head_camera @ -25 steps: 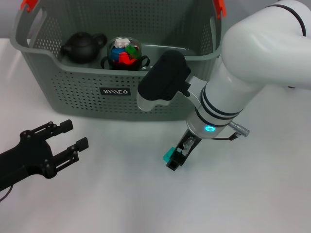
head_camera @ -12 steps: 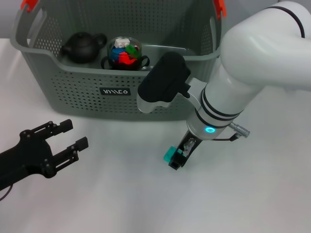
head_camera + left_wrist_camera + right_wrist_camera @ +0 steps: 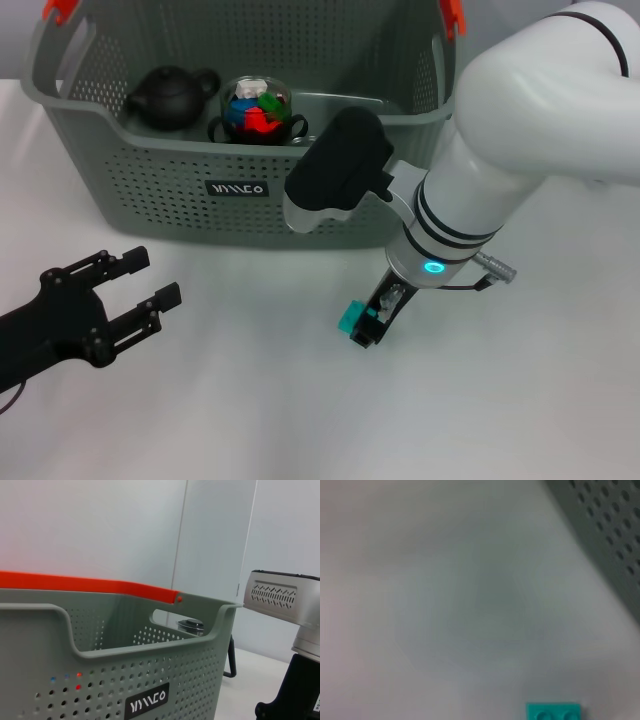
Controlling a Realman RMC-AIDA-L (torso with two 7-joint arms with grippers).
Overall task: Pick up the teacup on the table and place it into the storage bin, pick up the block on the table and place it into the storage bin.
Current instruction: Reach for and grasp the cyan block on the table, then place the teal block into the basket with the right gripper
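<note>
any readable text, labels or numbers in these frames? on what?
One label only: a small black label with white stylised letters on the front wall of the storage bin. It reads roughly "YIYICO", too stylised to be sure.
No other words or numbers can be read.

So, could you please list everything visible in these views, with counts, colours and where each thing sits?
storage bin: one, grey perforated, orange clips at the rim, at the far side of the table.
teapot: one, black, inside the bin, toward the robot's left.
teacup: one, clear glass holding coloured pieces, inside the bin beside the teapot.
block: one, teal, in front of the bin, at the tip of the right tool, whose fingers are closing on it.
table: one, white, under everything.
left tool: one, black, fingers apart, low over the table on the robot's left, holding nothing.
right tool: one, black on a white arm, pointing down in front of the bin.
</note>
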